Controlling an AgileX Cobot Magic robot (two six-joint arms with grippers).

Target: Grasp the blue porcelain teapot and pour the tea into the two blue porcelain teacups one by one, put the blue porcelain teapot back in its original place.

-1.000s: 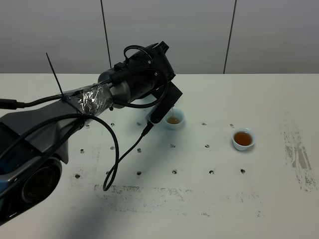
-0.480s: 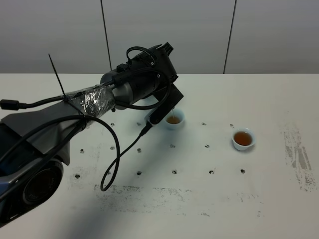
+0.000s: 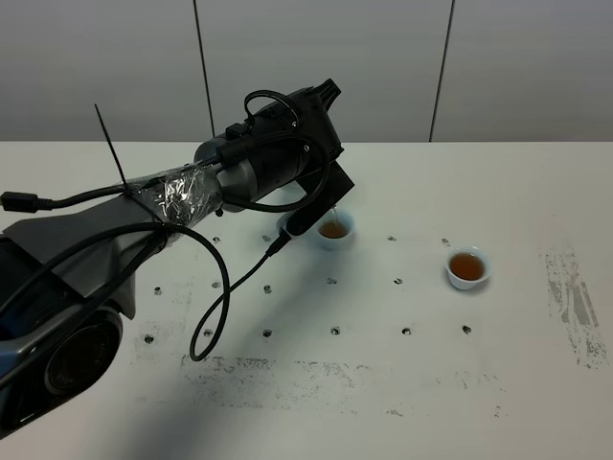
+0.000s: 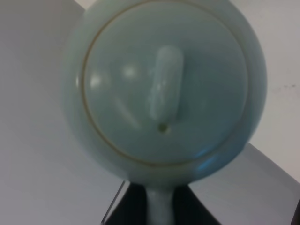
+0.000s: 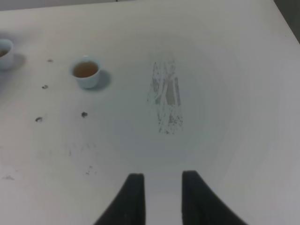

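The blue porcelain teapot [image 4: 164, 89] fills the left wrist view, lid and knob facing the camera. My left gripper [image 4: 159, 208] is shut on its loop handle. In the high view the left arm's wrist [image 3: 278, 163] hides the pot, which hangs tilted just above the near teacup [image 3: 334, 229]; that cup holds brown tea. The second teacup [image 3: 466, 266], also holding tea, stands to the right. It shows in the right wrist view [image 5: 86, 71], with the first cup at the frame edge [image 5: 3, 52]. My right gripper [image 5: 161, 199] is open and empty over bare table.
The white table [image 3: 498, 364] has rows of small dark screw holes and grey scuff marks at the right [image 3: 575, 297] and along the front. A black cable [image 3: 215, 307] loops down from the left arm over the table.
The left wrist has shifted slightly up and to the right over the near cup. Both cups and the right gripper have stayed put.
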